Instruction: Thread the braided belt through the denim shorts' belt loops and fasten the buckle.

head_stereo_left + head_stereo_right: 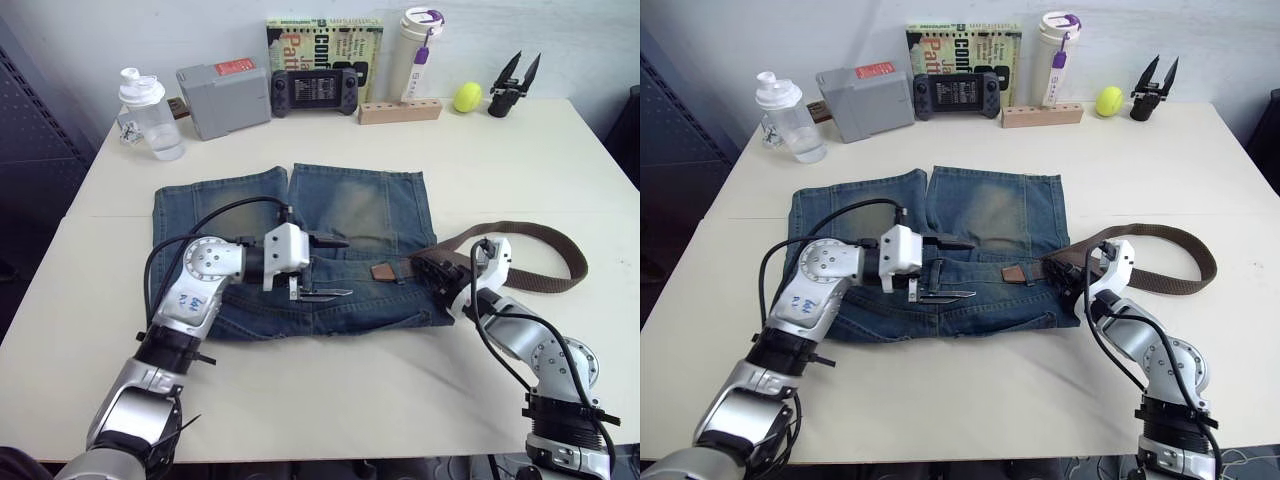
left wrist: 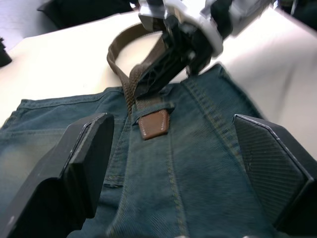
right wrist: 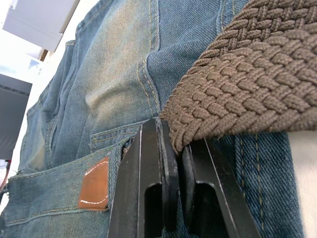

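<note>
The denim shorts lie flat on the table, waistband toward me. The braided belt loops out over the table to the right of them. Its tan leather end lies on the waistband, just past a belt loop. My right gripper is at the right end of the waistband, shut on the belt's edge. Over the middle of the waistband, left of the tan end, my left gripper is open, its fingers wide apart above the denim. The buckle is hidden.
Along the table's far edge stand a clear bottle, a grey box, a game controller, a book, a white tumbler, a wooden block, a tennis ball and a black spare gripper.
</note>
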Action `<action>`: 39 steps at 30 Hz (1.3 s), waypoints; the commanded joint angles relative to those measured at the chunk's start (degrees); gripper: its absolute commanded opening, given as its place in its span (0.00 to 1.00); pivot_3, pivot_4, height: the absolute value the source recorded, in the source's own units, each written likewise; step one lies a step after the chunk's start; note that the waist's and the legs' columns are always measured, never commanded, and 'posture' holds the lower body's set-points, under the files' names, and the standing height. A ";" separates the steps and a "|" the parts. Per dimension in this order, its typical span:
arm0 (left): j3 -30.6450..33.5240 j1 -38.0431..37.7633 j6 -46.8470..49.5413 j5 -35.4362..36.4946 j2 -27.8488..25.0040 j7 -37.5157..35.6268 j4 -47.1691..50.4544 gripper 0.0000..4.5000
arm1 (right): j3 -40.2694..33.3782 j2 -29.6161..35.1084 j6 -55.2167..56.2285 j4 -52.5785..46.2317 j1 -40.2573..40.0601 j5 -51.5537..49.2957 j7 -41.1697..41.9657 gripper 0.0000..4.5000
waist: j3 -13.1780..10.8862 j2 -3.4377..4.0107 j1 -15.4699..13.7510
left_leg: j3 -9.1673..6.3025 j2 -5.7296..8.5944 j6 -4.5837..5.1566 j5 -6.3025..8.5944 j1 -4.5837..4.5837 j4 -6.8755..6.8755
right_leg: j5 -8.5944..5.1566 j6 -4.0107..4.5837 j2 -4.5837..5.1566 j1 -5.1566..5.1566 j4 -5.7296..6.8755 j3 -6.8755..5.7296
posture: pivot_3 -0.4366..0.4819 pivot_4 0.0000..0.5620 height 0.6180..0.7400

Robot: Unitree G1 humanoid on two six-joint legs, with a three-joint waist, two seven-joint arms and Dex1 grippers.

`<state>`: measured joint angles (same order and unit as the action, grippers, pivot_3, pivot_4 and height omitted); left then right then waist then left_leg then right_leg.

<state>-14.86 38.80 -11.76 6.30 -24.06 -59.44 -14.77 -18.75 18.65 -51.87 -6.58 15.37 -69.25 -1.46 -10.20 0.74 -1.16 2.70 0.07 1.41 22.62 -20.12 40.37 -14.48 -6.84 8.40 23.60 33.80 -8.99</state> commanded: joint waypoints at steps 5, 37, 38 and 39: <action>-2.75 9.02 -21.84 -11.79 4.53 8.82 -16.38 0.93 | 1.32 -3.21 -2.77 0.11 -1.29 -0.68 -0.91 0.00 | 0.11 -0.18 0.22 | 0.01 -0.02 0.00 0.00 0.00 -0.01 | 0.00 0.00 0.00 0.00 0.00 -0.01 | 0.48 0.27 0.88; -8.49 15.96 -39.08 -25.71 7.60 21.14 -32.76 0.88 | -1.33 -6.05 -2.52 -3.36 -1.20 -7.70 -5.53 0.00 | 0.11 -0.20 1.19 | 0.00 -0.02 0.02 0.00 -0.05 -0.12 | 0.00 0.00 0.05 0.10 0.01 -0.03 | 0.48 0.27 0.88; -8.80 15.82 -39.20 -26.03 7.35 21.10 -32.65 0.80 | -1.32 -6.05 -2.49 -3.37 -1.23 -7.77 -5.57 0.00 | 0.11 -0.20 1.18 | 0.00 -0.02 0.02 -0.01 -0.05 -0.12 | 0.00 0.00 0.05 0.10 0.00 -0.03 | 0.48 0.27 0.88; -9.12 15.66 -38.98 -26.41 7.19 21.15 -32.71 0.76 | -1.31 -6.05 -2.48 -3.45 -1.30 -7.83 -5.60 0.00 | 0.11 -0.20 1.17 | 0.00 -0.02 0.02 0.00 -0.05 -0.12 | 0.00 0.00 0.05 0.10 0.01 -0.03 | 0.48 0.27 0.88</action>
<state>-23.32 54.98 -50.01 -19.06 -16.51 -38.60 -49.38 -20.58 12.92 -53.86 -8.85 14.74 -75.55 -7.09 -10.09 0.54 0.01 2.70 0.06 1.42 22.62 -20.17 40.25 -14.48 -6.84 8.45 23.69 33.81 -9.02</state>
